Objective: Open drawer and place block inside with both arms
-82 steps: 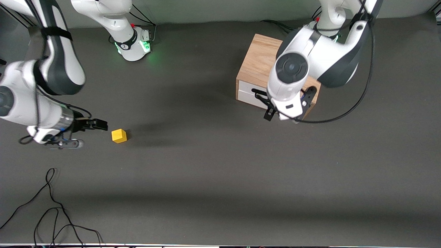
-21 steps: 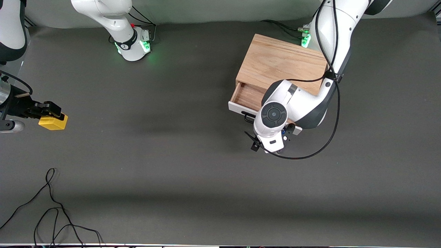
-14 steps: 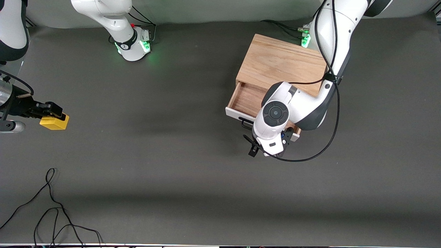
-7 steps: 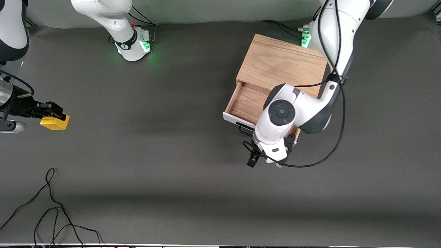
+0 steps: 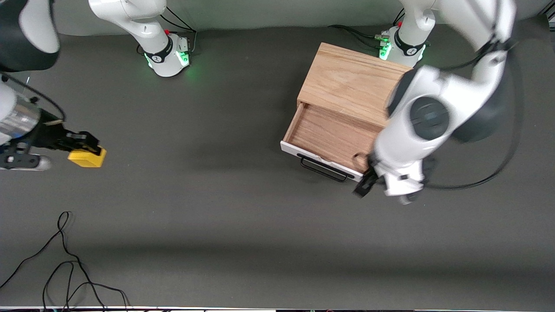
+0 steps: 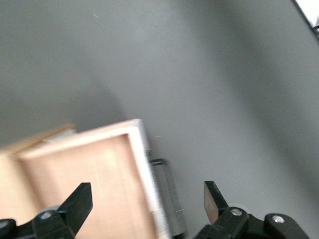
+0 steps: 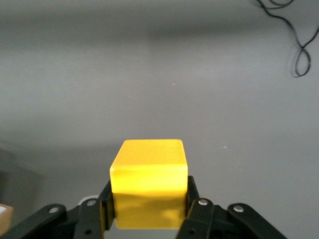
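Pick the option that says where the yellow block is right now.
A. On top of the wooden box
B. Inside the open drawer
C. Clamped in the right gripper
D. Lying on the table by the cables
C: the block sits between the fingers of the right gripper, up over the table at the right arm's end, apart from the open drawer.

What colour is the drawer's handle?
Black: a thin wire handle on the drawer's white front panel, clearest in the front view.
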